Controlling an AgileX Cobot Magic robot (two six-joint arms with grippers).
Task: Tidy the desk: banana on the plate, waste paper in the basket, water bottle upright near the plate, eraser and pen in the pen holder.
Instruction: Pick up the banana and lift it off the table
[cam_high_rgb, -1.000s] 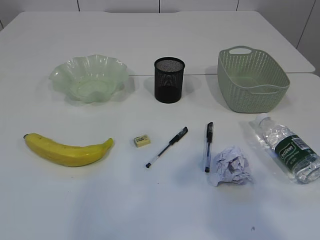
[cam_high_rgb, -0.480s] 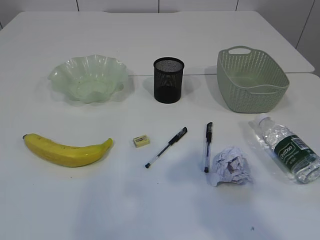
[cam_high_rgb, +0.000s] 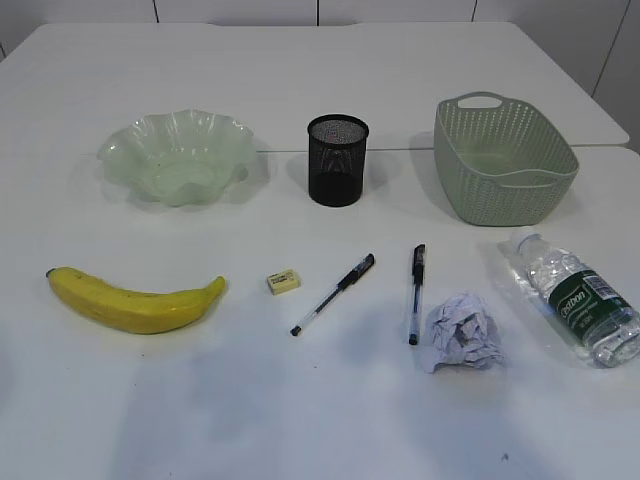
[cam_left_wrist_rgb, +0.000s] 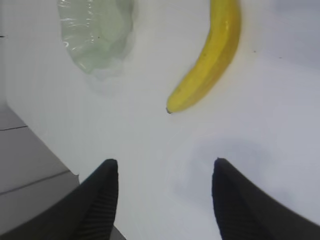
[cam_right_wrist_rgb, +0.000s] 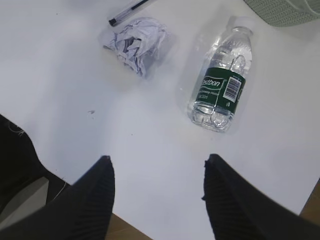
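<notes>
A yellow banana (cam_high_rgb: 135, 300) (cam_left_wrist_rgb: 210, 60) lies at the front left, with the ruffled green glass plate (cam_high_rgb: 178, 155) (cam_left_wrist_rgb: 95, 32) behind it. A small yellow eraser (cam_high_rgb: 283, 281) and two black pens (cam_high_rgb: 333, 294) (cam_high_rgb: 415, 293) lie mid-table, in front of the black mesh pen holder (cam_high_rgb: 338, 160). Crumpled waste paper (cam_high_rgb: 464, 331) (cam_right_wrist_rgb: 137, 44) and a water bottle (cam_high_rgb: 578, 302) (cam_right_wrist_rgb: 221, 85) on its side lie at the right, near the green basket (cam_high_rgb: 503, 160). My left gripper (cam_left_wrist_rgb: 165, 165) and right gripper (cam_right_wrist_rgb: 157, 162) hang open and empty above the table; neither shows in the exterior view.
The white table's front edge (cam_right_wrist_rgb: 125, 220) runs just under the right gripper, with floor (cam_left_wrist_rgb: 30, 155) beyond it. A seam joins two tables behind the basket.
</notes>
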